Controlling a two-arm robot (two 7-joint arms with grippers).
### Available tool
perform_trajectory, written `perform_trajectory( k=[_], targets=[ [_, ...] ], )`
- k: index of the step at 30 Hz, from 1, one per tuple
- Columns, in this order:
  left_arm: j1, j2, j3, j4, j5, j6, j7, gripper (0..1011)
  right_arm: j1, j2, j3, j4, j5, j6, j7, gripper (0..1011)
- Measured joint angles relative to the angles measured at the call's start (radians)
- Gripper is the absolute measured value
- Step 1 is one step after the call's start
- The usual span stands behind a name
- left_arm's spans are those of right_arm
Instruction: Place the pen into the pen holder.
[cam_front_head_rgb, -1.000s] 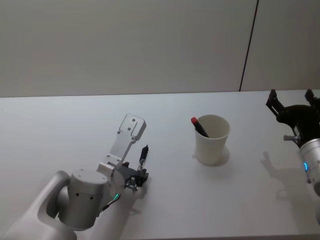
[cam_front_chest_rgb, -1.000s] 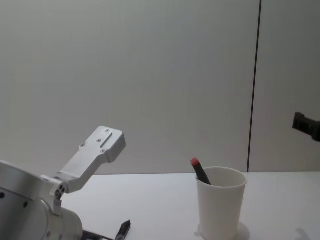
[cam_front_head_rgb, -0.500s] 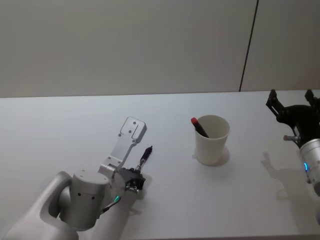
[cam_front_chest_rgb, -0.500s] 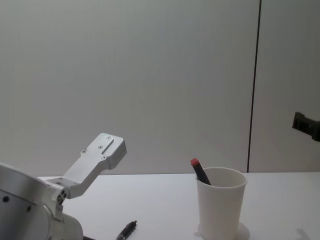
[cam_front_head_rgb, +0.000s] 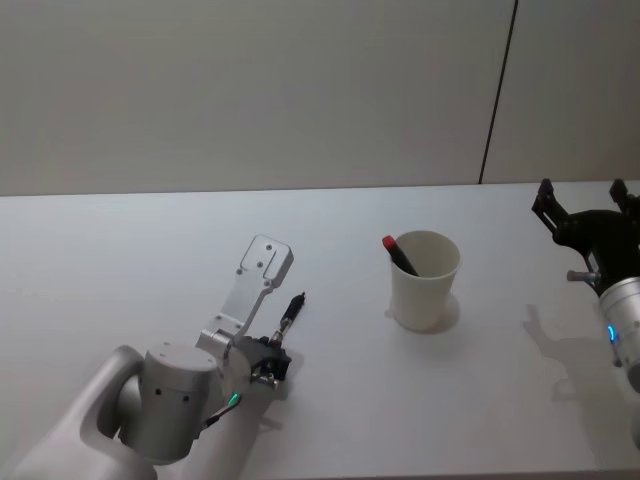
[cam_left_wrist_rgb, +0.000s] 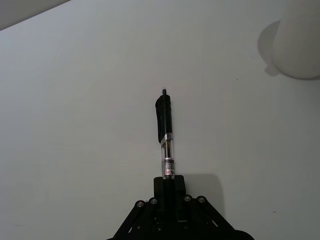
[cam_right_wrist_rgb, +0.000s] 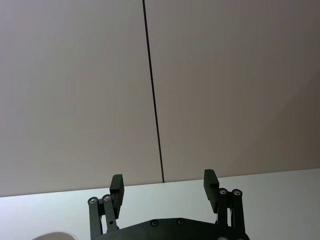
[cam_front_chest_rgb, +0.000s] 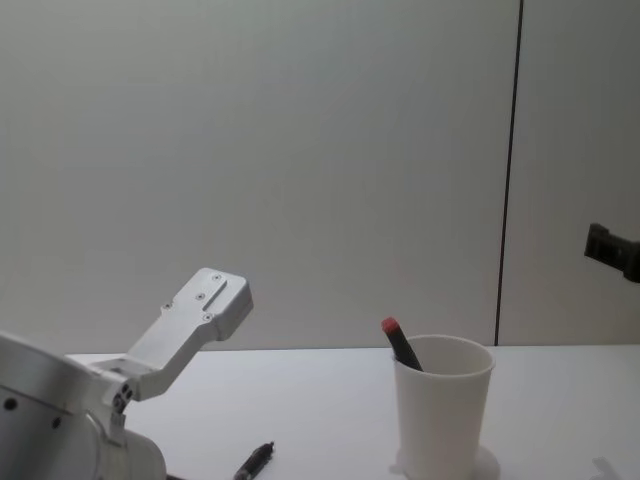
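The left gripper (cam_front_head_rgb: 274, 354) sits low over the white counter (cam_front_head_rgb: 120, 250), on the robot's left side and toward its body. It is clamped on one end of a pen (cam_front_head_rgb: 290, 312). In the left wrist view the gripper (cam_left_wrist_rgb: 169, 183) pinches the clear end of the pen's barrel. The rest of the pen (cam_left_wrist_rgb: 165, 137), with its black clip section and small tip, sticks straight out beyond it. The chest view shows the pen's free end resting on the counter. Whether the held end touches the counter cannot be told.

A white paper cup (cam_front_head_rgb: 425, 280) stands upright on the counter, well apart from the held pen and to the right of it. A second pen with a red cap (cam_front_head_rgb: 398, 252) leans inside it against the rim, its cap poking above the cup (cam_front_chest_rgb: 442, 405).

The right gripper (cam_front_head_rgb: 585, 210) hangs at the right edge of the counter, away from the cup. Its fingers (cam_right_wrist_rgb: 117, 184) are spread wide apart with nothing between them.
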Motion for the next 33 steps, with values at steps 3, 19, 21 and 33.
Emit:
perform_trajectory(
  k=[3, 19, 21, 33],
  targets=[
    [0.006, 0.002, -0.001, -0.008, 0.0, -0.007, 0.002, 126, 0.0, 0.0, 0.0, 0.0, 0.0, 0.0, 0.0, 1002],
    [0.06, 0.036, -0.017, -0.125, 0.026, -0.119, 0.058, 126, 0.0, 0.0, 0.0, 0.0, 0.0, 0.0, 0.0, 1002],
    [0.069, 0.041, -0.02, -0.143, 0.032, -0.141, 0.065, 126, 0.0, 0.0, 0.0, 0.0, 0.0, 0.0, 0.0, 1002],
    [0.114, 0.073, -0.03, -0.223, 0.066, -0.294, 0.086, 126, 0.0, 0.0, 0.0, 0.0, 0.0, 0.0, 0.0, 1002]
  ],
)
